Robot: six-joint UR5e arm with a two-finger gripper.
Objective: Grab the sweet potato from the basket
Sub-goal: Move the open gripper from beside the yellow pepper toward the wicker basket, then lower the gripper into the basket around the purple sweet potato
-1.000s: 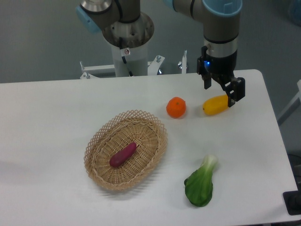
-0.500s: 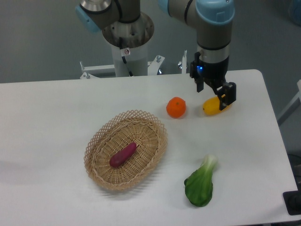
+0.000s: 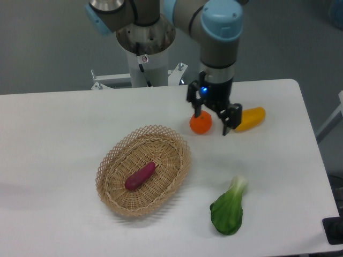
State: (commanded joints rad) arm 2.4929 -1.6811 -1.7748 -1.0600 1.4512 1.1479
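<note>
Woven wicker basket (image 3: 115, 160), matt tbl (image 3: 53, 128)

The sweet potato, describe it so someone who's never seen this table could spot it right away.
Find the oval wicker basket left of centre on the white table. The sweet potato lies alone inside it, a small reddish-purple finger-shaped vegetable. The orange, the yellow fruit and the leafy green all sit outside on the table.

orange (image 3: 201, 123) top & yellow fruit (image 3: 251, 118) end behind pincer (image 3: 212, 120)

White table (image 3: 64, 128), grey wall (image 3: 43, 43) behind; even light
</note>
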